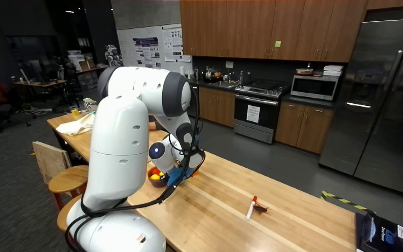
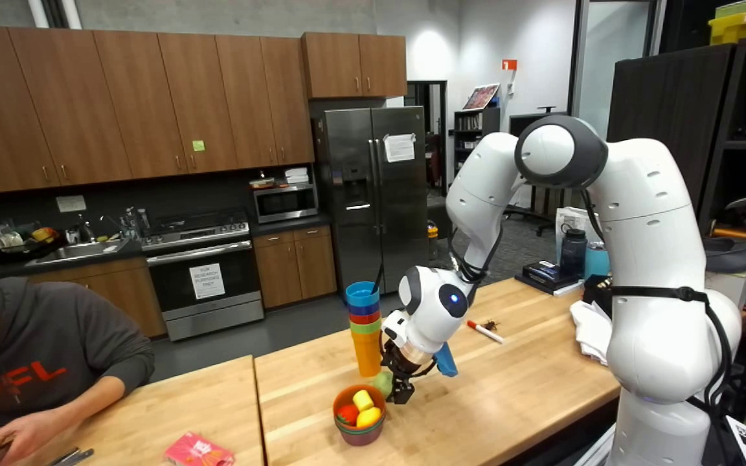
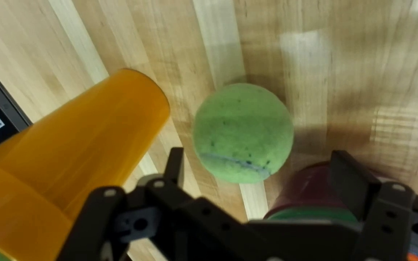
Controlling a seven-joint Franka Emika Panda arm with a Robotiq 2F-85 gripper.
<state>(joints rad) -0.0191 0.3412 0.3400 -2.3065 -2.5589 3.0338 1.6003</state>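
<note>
The wood tabletop (image 1: 208,217) stands in a room with an oven (image 1: 266,117) and a refrigerator (image 1: 373,105). In the wrist view, the green ball (image 3: 243,133) rests on this surface beside the orange cup (image 3: 114,116); the pincer (image 3: 257,161) is released, jaws wide apart. The pink packet (image 2: 199,451) appears only in an exterior view.

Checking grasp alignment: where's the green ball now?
In the wrist view, the green ball sits near mid-frame on the wooden table, orange cup to its left, maroon bowl lower right.
</note>
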